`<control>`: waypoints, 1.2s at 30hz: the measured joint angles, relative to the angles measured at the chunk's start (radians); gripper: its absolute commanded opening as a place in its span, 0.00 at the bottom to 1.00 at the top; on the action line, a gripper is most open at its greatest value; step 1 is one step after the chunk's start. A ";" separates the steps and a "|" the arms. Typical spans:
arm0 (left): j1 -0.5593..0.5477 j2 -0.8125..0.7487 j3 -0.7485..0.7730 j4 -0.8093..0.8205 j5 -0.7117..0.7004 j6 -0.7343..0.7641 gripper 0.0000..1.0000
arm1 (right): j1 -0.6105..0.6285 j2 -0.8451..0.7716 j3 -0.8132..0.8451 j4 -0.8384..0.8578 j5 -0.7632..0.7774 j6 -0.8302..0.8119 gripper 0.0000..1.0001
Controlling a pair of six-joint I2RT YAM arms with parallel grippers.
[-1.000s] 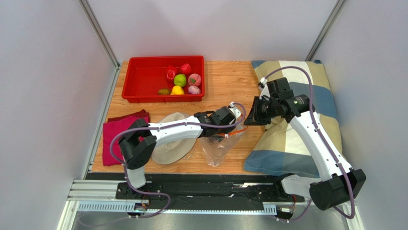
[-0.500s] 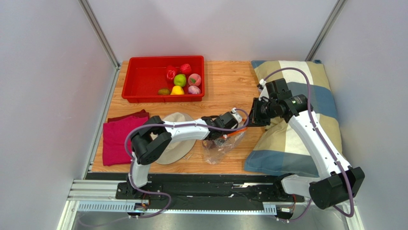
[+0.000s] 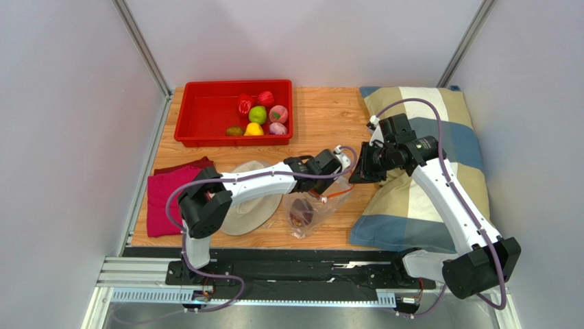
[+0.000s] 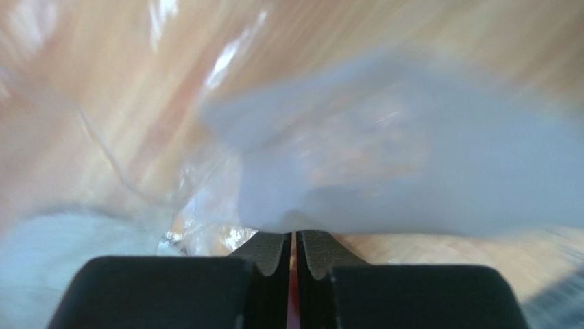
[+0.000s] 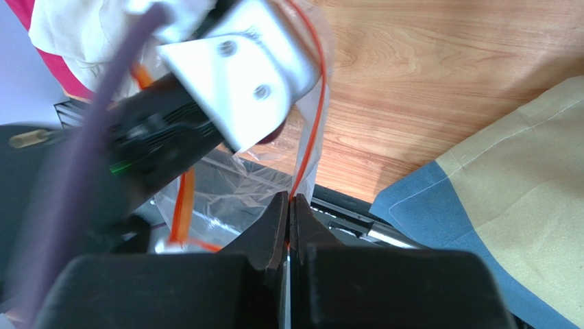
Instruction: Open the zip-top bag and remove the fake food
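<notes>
The clear zip-top bag (image 3: 307, 214) lies on the wooden table between the arms, its orange zipper strip (image 5: 310, 116) pulled up. One dark maroon piece of fake food (image 3: 300, 211) shows inside it. Several more pieces (image 3: 258, 115) lie in the red bin. My right gripper (image 3: 354, 177) (image 5: 288, 199) is shut on the orange strip at the bag's right edge. My left gripper (image 3: 321, 186) (image 4: 295, 236) reaches down at the bag's mouth, jaws closed with a thin orange-red strip between them. Its wrist view is blurred, with crinkly plastic (image 4: 199, 205) just ahead.
A red bin (image 3: 205, 113) stands at the back left. A beige hat (image 3: 247, 199) and a magenta cloth (image 3: 168, 195) lie left of the bag. A checked pillow (image 3: 439, 164) fills the right side under the right arm. The table's front edge is just below the bag.
My left gripper has closed at the bag's mouth and shifted slightly right. The bag has pulled taller, and a dark maroon piece now shows inside. The right gripper keeps its grip.
</notes>
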 measured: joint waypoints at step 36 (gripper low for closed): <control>0.029 -0.028 0.391 -0.249 0.284 -0.081 0.47 | 0.046 0.008 0.139 0.002 0.180 -0.060 0.00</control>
